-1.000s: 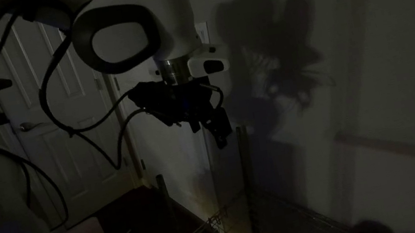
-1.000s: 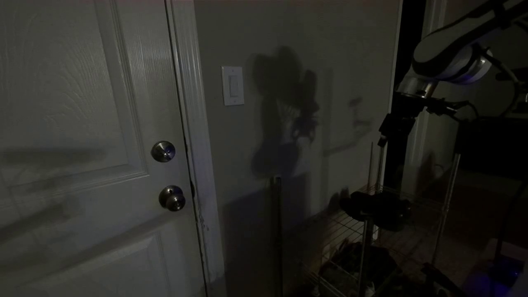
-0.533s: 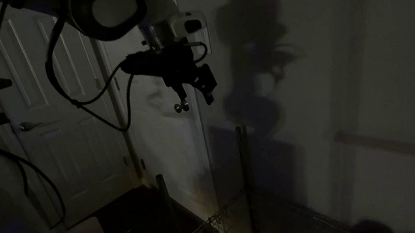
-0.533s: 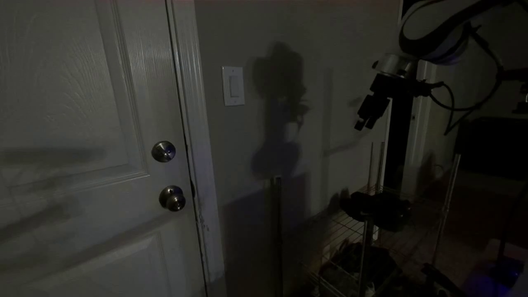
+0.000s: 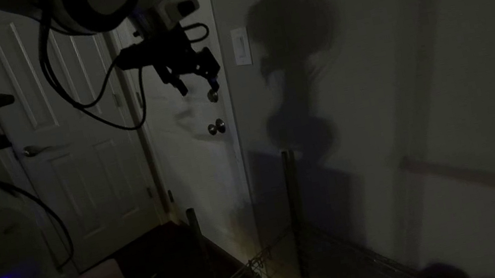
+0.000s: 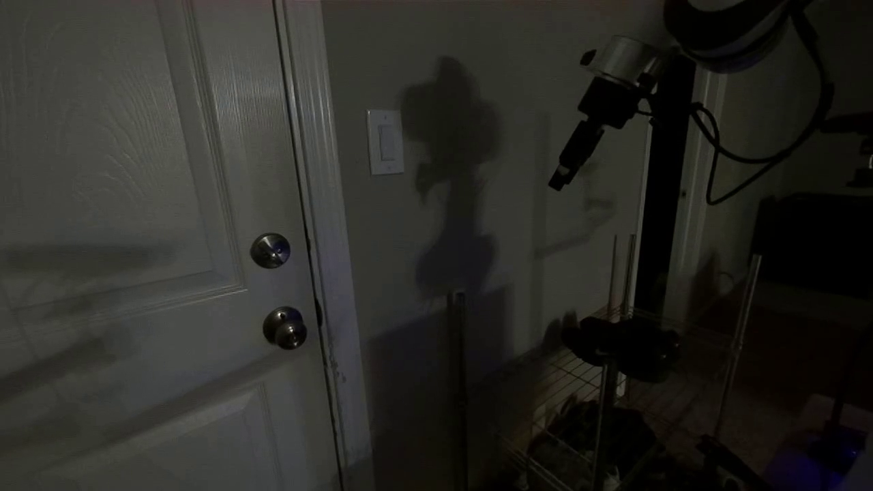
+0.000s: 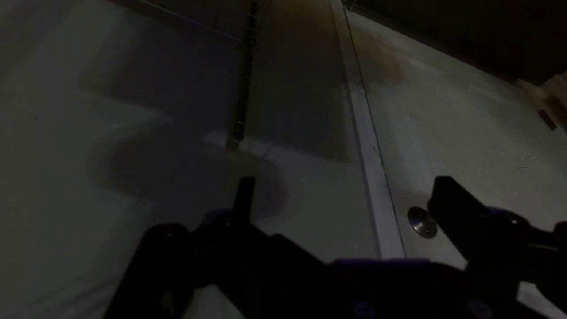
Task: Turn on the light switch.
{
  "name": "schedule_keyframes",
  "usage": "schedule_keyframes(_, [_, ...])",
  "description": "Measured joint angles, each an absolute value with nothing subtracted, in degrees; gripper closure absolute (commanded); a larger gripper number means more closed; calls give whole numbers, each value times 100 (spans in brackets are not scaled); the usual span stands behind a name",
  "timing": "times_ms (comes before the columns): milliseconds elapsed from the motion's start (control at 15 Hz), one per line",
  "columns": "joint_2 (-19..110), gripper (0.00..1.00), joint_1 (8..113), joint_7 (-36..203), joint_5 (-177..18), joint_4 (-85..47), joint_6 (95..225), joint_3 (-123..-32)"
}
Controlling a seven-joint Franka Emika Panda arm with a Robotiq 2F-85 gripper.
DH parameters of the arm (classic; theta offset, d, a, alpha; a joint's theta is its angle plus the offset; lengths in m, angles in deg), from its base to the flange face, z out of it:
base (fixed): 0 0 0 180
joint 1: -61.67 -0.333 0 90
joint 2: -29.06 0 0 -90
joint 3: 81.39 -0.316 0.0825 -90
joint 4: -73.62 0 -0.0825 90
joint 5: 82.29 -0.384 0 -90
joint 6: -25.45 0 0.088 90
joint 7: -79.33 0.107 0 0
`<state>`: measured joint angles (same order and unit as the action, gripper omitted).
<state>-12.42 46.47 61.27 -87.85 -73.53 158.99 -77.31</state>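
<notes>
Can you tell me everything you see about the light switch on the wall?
The light switch is a white, plastic-looking rectangle standing upright. In its middle sits a tall, narrow paddle, with a tiny screw-like dot above and another below. It's fixed flat to the wall, just beside the door frame. The gripper isn't touching it. It's too dark to tell which way the paddle is pressed.

In an exterior view I see a white panelled door (image 6: pixel 116 136) on the left of the frame, its painted surface showing a raised wood-like grain. Its round silver knob (image 6: pixel 284 328) shines like polished metal. Left of upper centre, the white rectangular light switch (image 6: pixel 387 142) looks like smooth plastic against a matt grey wall (image 6: pixel 545 88). At upper right, my black gripper (image 6: pixel 559 180) reads matt below a shiny metal collar (image 6: pixel 624 60).
</notes>
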Motion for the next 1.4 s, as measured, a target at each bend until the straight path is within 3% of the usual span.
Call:
schedule_keyframes(1000, [-1250, 0, 4651, 6155, -8785, -7352, 15900, -7761])
schedule_keyframes(1400, [-1009, 0, 4558, 6172, -8784, -7158, 15913, -8239])
